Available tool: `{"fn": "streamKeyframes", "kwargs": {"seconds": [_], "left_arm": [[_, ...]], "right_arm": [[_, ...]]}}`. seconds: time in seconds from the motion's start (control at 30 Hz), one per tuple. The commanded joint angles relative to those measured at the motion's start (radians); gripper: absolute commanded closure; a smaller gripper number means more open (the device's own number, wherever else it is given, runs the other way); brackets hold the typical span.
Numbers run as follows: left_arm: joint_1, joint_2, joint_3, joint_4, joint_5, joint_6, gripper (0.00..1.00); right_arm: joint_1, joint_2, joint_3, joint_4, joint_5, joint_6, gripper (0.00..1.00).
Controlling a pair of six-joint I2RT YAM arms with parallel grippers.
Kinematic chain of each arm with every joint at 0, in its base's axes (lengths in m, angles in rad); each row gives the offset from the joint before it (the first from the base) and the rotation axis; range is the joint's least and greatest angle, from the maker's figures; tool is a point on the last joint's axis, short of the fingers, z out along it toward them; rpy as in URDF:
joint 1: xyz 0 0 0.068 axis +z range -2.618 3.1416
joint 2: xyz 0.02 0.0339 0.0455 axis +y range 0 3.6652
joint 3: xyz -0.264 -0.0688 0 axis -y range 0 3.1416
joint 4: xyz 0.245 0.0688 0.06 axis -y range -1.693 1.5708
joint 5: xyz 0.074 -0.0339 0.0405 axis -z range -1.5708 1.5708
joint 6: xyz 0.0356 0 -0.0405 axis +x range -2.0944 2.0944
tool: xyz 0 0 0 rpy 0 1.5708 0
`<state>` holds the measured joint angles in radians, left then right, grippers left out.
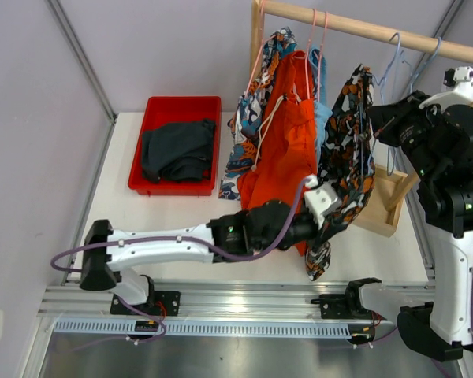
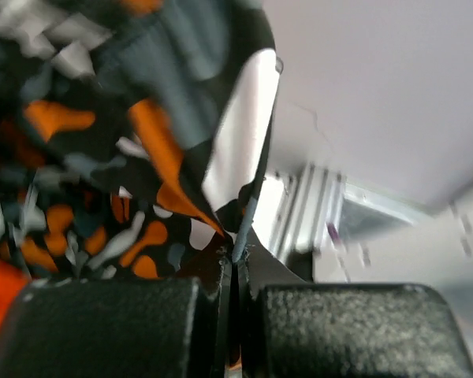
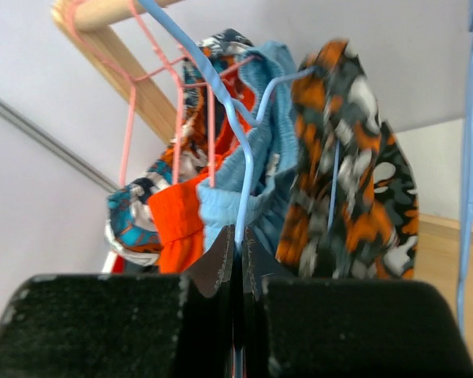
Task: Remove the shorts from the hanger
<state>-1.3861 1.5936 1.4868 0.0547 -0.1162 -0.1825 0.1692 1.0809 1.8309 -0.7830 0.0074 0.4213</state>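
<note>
Black shorts [image 1: 177, 150] lie crumpled in a red tray [image 1: 181, 101]; wave-print shorts [image 1: 248, 126], bright orange shorts [image 1: 288, 142] and light blue shorts [image 1: 322, 118] hang bunched on hangers [image 1: 314, 35], blotched shorts [image 1: 347, 157] rightmost on a blue hanger [image 3: 248, 169].

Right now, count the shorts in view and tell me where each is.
5. Black shorts lie in the red tray; wave-print shorts, bright orange shorts, light blue shorts and blotched shorts hang from the wooden rail. Others may hide behind them.

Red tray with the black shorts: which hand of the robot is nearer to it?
Left. The left hand pinches the blotched shorts, right of the red tray past the orange shorts; the right hand grips a blue hanger farther right.
</note>
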Motion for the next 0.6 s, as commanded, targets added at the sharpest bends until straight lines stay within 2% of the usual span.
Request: {"fn": "streamKeyframes", "kwargs": {"seconds": [0.0, 0.1, 0.27, 0.33, 0.43, 0.5, 0.53, 0.57], "left_arm": [[-0.111, -0.116, -0.163, 0.022, -0.04, -0.067, 1.0], [-0.174, -0.147, -0.293, 0.048, -0.072, -0.138, 1.0], [-0.199, -0.149, -0.327, 0.059, -0.111, -0.152, 1.0], [-0.194, -0.127, -0.28, 0.022, -0.158, -0.12, 1.0], [-0.157, -0.071, -0.116, -0.067, -0.218, -0.074, 1.0], [-0.094, -0.029, -0.047, -0.128, -0.233, -0.06, 1.0], [-0.071, -0.009, 0.055, -0.18, -0.249, -0.061, 1.0], [-0.018, 0.032, 0.088, -0.2, -0.25, -0.064, 1.0]], "right_arm": [[-0.011, 0.042, 0.091, 0.108, 0.077, -0.048, 1.0], [-0.025, 0.074, 0.137, 0.088, 0.088, -0.055, 1.0], [-0.03, 0.025, 0.053, 0.081, 0.069, -0.021, 1.0], [-0.03, -0.004, 0.042, 0.018, 0.059, -0.003, 1.0], [-0.028, -0.093, -0.03, -0.059, 0.014, 0.019, 1.0], [-0.03, -0.148, -0.093, -0.137, 0.005, 0.037, 1.0], [-0.03, -0.194, -0.107, -0.168, -0.027, 0.04, 1.0], [-0.028, -0.214, -0.113, -0.198, -0.032, 0.048, 1.0]]}}
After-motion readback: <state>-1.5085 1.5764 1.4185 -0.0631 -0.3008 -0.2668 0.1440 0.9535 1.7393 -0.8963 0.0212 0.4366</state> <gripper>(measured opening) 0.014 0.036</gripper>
